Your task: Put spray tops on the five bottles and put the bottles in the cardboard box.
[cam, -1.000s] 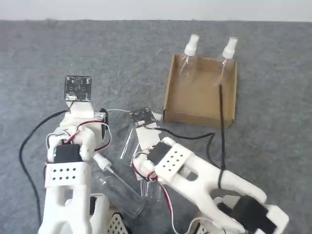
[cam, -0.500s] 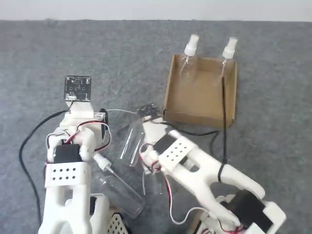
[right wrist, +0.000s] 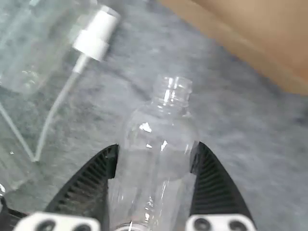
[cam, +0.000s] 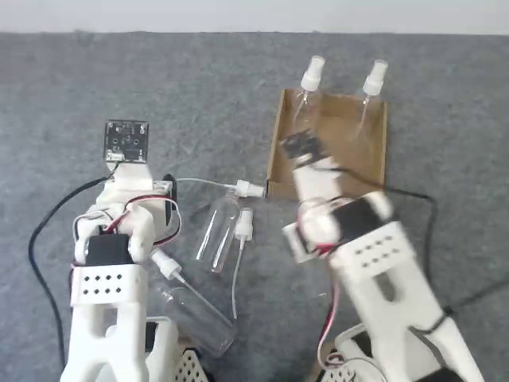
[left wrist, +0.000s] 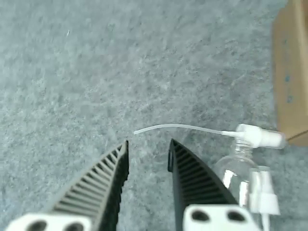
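Clear plastic bottle [right wrist: 159,125], threaded neck, in ribbed blk right tool [right wrist: 155,147]

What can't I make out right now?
Right wrist view: base of the bottle in the right pincer, cut off by the frame edge.
High view: part of the box floor, covered by the right arm.
Left wrist view: lying bottle, partly behind a left pincer finger.
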`<act>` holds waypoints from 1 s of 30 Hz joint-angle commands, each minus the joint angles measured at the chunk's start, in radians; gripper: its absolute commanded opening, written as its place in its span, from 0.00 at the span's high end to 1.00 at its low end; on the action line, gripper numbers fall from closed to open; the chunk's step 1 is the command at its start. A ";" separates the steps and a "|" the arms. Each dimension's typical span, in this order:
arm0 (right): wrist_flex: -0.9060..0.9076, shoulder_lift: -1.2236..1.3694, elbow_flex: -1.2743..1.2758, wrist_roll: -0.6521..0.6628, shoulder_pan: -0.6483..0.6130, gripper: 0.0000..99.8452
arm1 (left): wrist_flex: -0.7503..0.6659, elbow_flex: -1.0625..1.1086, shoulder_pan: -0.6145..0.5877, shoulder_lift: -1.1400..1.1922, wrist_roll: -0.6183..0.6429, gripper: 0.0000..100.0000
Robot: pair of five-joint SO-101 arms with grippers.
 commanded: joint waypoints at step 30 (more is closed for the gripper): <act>-0.469 0.529 -0.084 0.712 1.000 0.95 | 0.141 -0.564 0.565 0.980 0.091 0.87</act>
